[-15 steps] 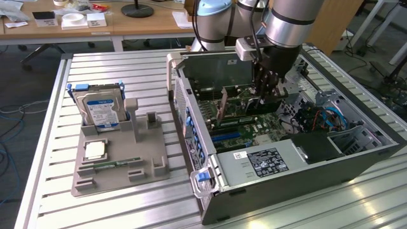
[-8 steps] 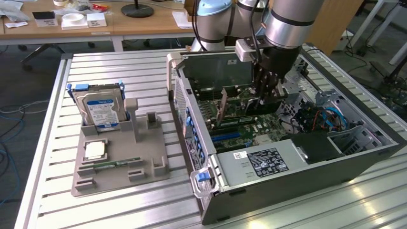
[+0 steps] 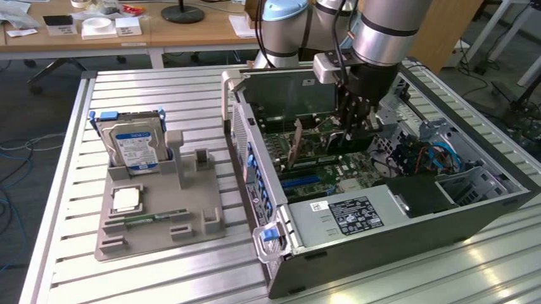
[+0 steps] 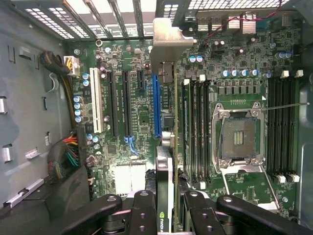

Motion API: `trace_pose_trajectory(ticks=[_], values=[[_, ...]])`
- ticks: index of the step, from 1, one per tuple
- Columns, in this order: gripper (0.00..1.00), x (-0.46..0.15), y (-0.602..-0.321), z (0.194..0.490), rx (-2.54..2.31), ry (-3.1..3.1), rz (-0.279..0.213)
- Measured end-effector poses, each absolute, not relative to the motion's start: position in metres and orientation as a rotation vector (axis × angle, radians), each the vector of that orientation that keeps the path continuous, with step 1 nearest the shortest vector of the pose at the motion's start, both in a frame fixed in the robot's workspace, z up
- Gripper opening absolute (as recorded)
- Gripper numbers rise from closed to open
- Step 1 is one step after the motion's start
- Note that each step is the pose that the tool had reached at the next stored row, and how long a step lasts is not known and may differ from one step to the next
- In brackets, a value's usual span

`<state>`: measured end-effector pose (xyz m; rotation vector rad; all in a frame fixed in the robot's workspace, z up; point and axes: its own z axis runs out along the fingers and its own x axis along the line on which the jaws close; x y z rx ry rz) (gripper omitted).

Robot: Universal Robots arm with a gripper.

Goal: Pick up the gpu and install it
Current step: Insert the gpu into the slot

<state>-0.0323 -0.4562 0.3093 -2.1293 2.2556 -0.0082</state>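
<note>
Two black jaws grip the thin dark gpu card (image 4: pixel 165 188) edge-on over the green motherboard (image 4: pixel 143 122) inside the open grey computer case (image 3: pixel 406 247).

Hard drive (image 3: pixel 135 147) upright in grey holder (image 3: pixel 161 239); processor chip (image 3: pixel 127 199) flat on it.

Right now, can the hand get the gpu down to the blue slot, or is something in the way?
Probably yes. The hand grips the gpu edge-on inside the open case, beside the blue slot, which lies bare with no cable across it.
</note>
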Motion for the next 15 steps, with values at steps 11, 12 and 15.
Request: trace_pose_trajectory(ticks=[11,12,15], values=[[0.27,-0.036,-0.459,0.298,-2.13,2.255,-0.008],[0.27,-0.036,-0.459,0.297,-2.13,2.255,-0.008],[0.27,-0.037,-0.459,0.296,-2.13,2.255,-0.008]])
